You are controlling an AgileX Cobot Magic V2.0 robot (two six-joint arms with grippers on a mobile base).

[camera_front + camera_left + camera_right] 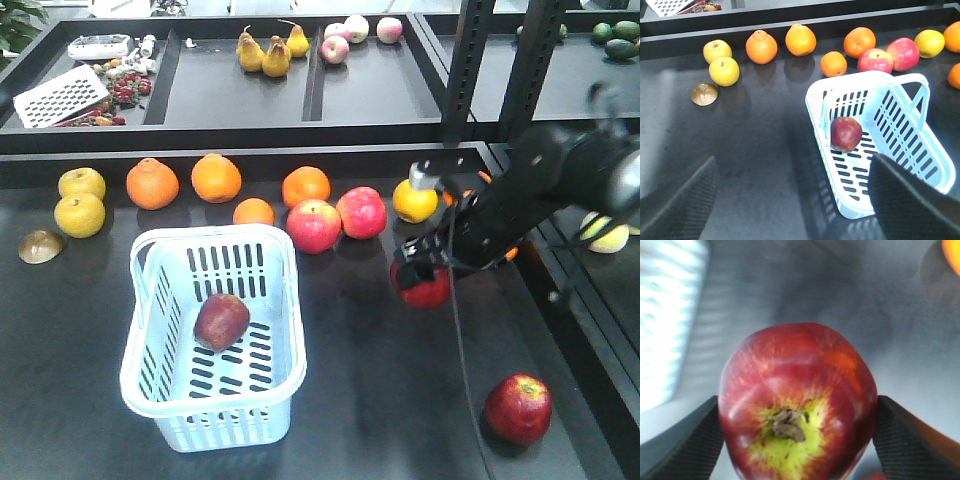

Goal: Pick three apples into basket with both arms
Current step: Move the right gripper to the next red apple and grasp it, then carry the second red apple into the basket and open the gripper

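Smooth, waxy skin with a soft sheen on the held apple (797, 402), streaked dark red over a matt yellow-green patch around a dry, rough brown stem. Black fingers (695, 440) faced with a fine woven, carbon-like texture, matt. Pale blue-white moulded plastic for the basket (140, 330), smooth and faintly glossy along the rounded rim, slotted in walls and floor. Duller, almost matt dark-red skin on the apple inside (845, 134). Dark desk (755, 145) with a smooth, semi-matt finish, blurred reflections and faint smudges. Dimpled, lightly shiny peel on the oranges (216, 177). Glossy highlights on the loose apple (518, 407).
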